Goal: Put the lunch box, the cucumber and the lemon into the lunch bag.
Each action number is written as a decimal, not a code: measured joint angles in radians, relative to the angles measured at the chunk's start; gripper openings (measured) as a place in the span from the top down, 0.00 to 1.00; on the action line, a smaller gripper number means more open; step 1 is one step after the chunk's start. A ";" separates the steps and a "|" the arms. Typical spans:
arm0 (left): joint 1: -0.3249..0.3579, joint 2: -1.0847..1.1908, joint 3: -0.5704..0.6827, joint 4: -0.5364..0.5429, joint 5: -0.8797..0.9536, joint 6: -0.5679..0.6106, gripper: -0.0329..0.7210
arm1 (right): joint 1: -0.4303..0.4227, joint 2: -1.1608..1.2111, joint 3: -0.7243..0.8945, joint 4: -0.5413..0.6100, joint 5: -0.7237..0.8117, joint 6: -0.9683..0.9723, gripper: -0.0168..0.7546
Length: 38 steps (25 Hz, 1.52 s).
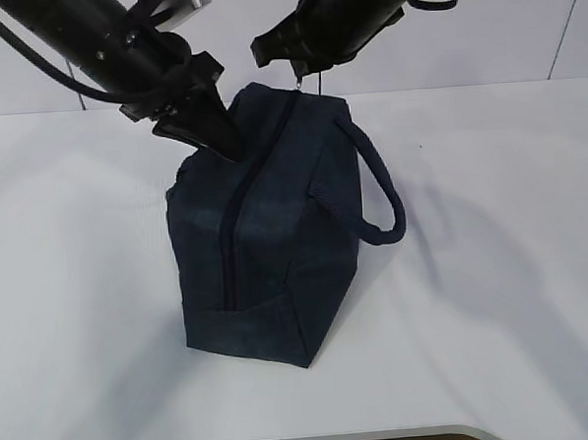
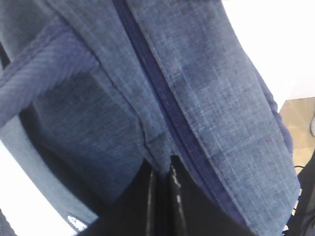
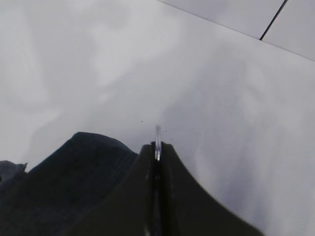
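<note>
The navy lunch bag [image 1: 266,241] stands on the white tabletop [image 1: 494,269], its zipper [image 1: 236,208] drawn closed along the top and one loop handle [image 1: 379,191] hanging off its right side. The left tool [image 1: 219,135] is clenched on a fold of the bag's fabric beside the zipper near the far end, and the right tool [image 1: 299,74], above the bag's far end, is clenched on a thin metal piece [image 3: 158,140] that sticks out between its tips, seemingly the zipper pull. A small white mark [image 2: 75,221] at the lower edge of the left wrist view is too blurred to read.
</note>
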 joint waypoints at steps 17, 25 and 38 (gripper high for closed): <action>-0.058 -0.004 -0.008 0.076 -0.012 0.002 0.98 | -0.069 0.104 -0.034 0.019 -0.036 0.010 0.97; -0.058 -0.004 -0.008 0.099 -0.014 0.002 0.98 | -0.071 0.179 -0.095 0.021 -0.029 0.010 0.97; -0.058 -0.005 -0.008 0.115 -0.003 0.002 0.98 | -0.077 0.192 -0.105 0.055 0.018 0.004 0.97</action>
